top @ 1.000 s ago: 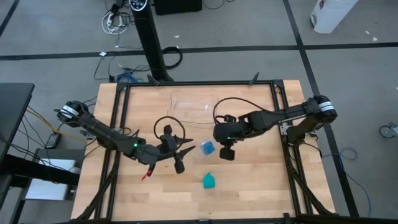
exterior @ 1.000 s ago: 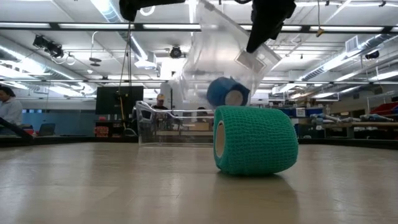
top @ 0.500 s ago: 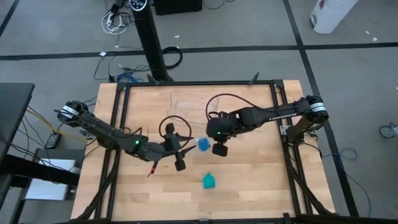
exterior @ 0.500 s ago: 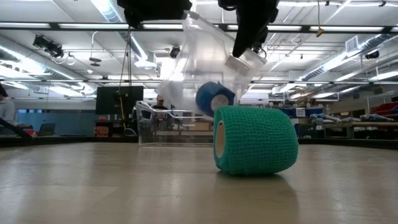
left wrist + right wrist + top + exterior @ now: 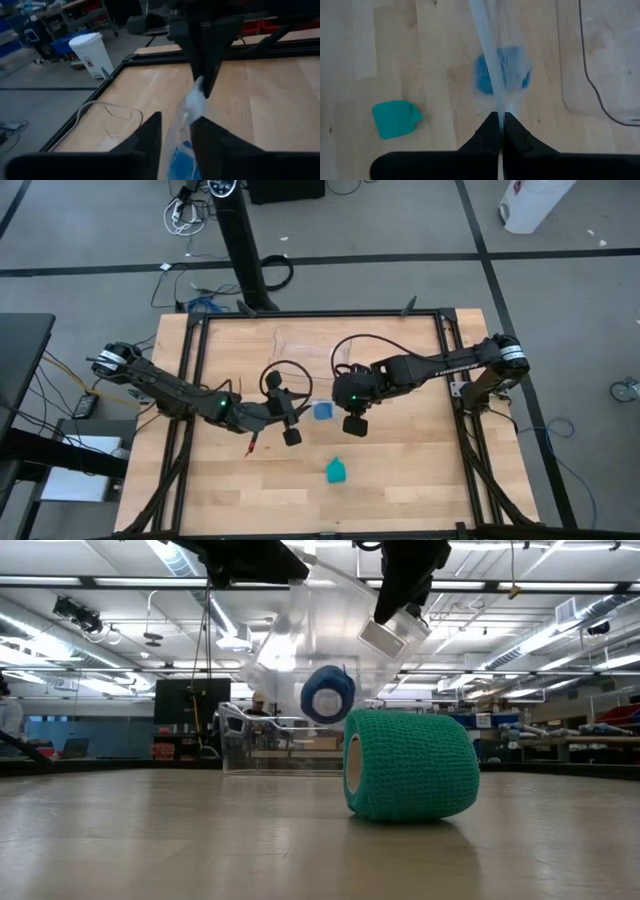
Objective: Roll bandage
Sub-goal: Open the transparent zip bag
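The teal-green bandage point(image 5: 336, 471) is a stubby roll lying on its curved side on the table near the front edge, large in the low view point(image 5: 410, 765). No gripper touches it. Above the table's middle, a clear plastic bag point(image 5: 330, 630) with a bright-blue roll point(image 5: 323, 411) inside hangs between both grippers. My right gripper point(image 5: 499, 116) is shut on the bag's top. My left gripper point(image 5: 176, 120) comes in from the table's left with the bag between its fingers. My left gripper has the clear bag's upper edge, well above the blue roll point(image 5: 181, 159), between its two fingers, which come nearly level from the table's left. The plastic fills the gap. The bag is clear of the table. My right gripper pinches the bag's thin upper edge point(image 5: 500, 107) between its two shut fingers, which slant down from above on the table's right side. The bag hangs below them, drawn into a narrow strip, with the blue roll point(image 5: 501, 70) in its lower part and off the table.
A clear plastic tray point(image 5: 310, 345) stands on the far half of the table, also in the right wrist view point(image 5: 600, 75). A small red object point(image 5: 252, 448) is attached to my left arm. Black frame rails point(image 5: 450, 360) border the wooden top.
My right gripper has carried the hanging bag a little toward the table's left, and the blue roll inside has swung left with it. My left gripper has swung in toward the bag, rolled somewhat, and brought its fingers closer together around the plastic. The teal bandage has not moved.
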Available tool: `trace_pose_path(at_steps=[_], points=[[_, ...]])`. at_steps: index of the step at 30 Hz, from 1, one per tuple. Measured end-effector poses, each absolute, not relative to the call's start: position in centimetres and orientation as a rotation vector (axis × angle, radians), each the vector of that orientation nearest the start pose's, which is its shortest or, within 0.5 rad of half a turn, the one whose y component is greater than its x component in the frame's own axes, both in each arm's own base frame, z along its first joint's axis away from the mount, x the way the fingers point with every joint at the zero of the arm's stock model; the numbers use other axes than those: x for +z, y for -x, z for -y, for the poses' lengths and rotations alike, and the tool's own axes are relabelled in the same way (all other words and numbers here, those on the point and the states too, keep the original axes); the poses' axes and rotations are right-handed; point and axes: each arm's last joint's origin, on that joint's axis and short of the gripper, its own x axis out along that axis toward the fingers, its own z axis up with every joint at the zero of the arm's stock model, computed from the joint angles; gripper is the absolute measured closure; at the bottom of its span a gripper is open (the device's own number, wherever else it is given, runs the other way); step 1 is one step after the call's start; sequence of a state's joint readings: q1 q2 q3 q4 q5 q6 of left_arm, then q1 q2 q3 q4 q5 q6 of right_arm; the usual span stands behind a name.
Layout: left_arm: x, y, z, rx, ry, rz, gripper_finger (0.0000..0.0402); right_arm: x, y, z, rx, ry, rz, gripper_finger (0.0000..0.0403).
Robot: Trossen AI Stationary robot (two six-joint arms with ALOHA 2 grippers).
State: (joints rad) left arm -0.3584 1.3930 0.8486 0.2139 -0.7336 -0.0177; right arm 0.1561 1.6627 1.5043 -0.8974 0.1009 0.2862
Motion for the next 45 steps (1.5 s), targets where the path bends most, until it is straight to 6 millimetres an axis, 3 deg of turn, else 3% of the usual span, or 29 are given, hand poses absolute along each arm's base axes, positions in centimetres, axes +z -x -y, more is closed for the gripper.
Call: trace_pose_path(at_steps=[4, 6, 11, 19, 28, 39, 45], points=[[26.0, -28.7, 8.7, 0.368, -0.163, -0.276, 0.0373, 30.4, -34.2, -5.2, -0.059, -0.114, -1.027, 0.0400], [26.0, -28.7, 8.7, 0.362, -0.155, -0.272, 0.0391, 30.4, -34.3, -5.4, -0.038, -0.105, -1.012, 0.0390], [25.7, -28.6, 8.7, 0.366, -0.116, -0.290, 0.0397, 31.0, -33.7, -6.0, -0.038, -0.074, -0.998, 0.0345], [25.7, -28.7, 8.6, 0.341, -0.086, -0.289, 0.0399, 33.5, -33.7, -7.7, -0.091, 0.163, -0.754, 0.0295], [25.7, -28.7, 8.6, 0.340, -0.061, -0.285, 0.0400, 33.1, -35.6, -8.4, -0.076, 0.291, -0.647, 0.0302], [25.9, -28.7, 8.6, 0.350, -0.010, -0.257, 0.0401, 31.6, -36.8, -8.6, -0.088, 0.386, -0.671, 0.0318], [25.9, -28.7, 8.6, 0.369, 0.006, -0.253, 0.0401, 31.7, -37.0, -8.7, -0.130, 0.415, -0.643, 0.0337]])
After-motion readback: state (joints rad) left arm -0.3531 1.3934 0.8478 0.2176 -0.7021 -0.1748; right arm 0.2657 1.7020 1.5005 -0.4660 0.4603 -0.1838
